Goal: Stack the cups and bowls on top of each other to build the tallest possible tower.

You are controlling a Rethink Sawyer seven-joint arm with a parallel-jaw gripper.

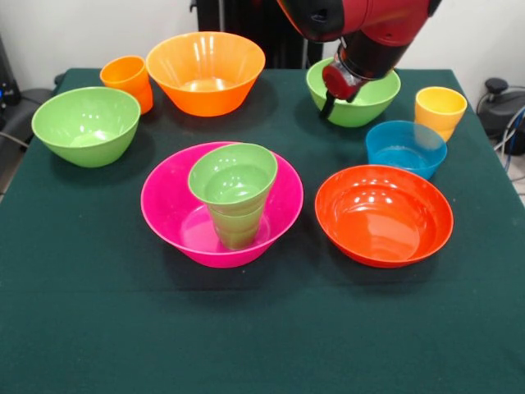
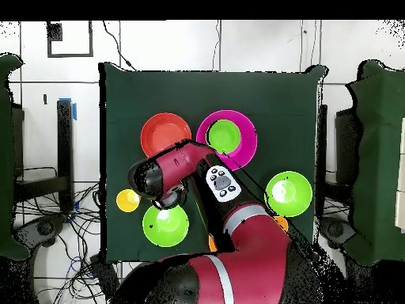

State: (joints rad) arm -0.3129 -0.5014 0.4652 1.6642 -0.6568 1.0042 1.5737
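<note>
Nearest sits the big pink bowl (image 1: 168, 215) with a green cup (image 1: 235, 197) stacked inside it, making the tower. Just right lies the red-orange bowl (image 1: 384, 215). Far right, the gripper (image 1: 329, 104) hangs over a light green bowl (image 1: 369, 103); I cannot tell how it is set.

dark green tablecloth (image 1: 82, 312), white wall (image 1: 66, 33), tangled cables (image 2: 47, 226) on floor

Taking the largest bowl (image 1: 221, 209) at mid-table as landmark in the front view: a small bowl (image 1: 234, 182) on a cup (image 1: 237, 230) stands inside it. Right lies another bowl (image 1: 384, 215); behind that, a smaller bowl (image 1: 405, 148) and cup (image 1: 440, 111). Behind-left sit two bowls (image 1: 86, 125) (image 1: 205, 71) and a cup (image 1: 128, 80).
</note>
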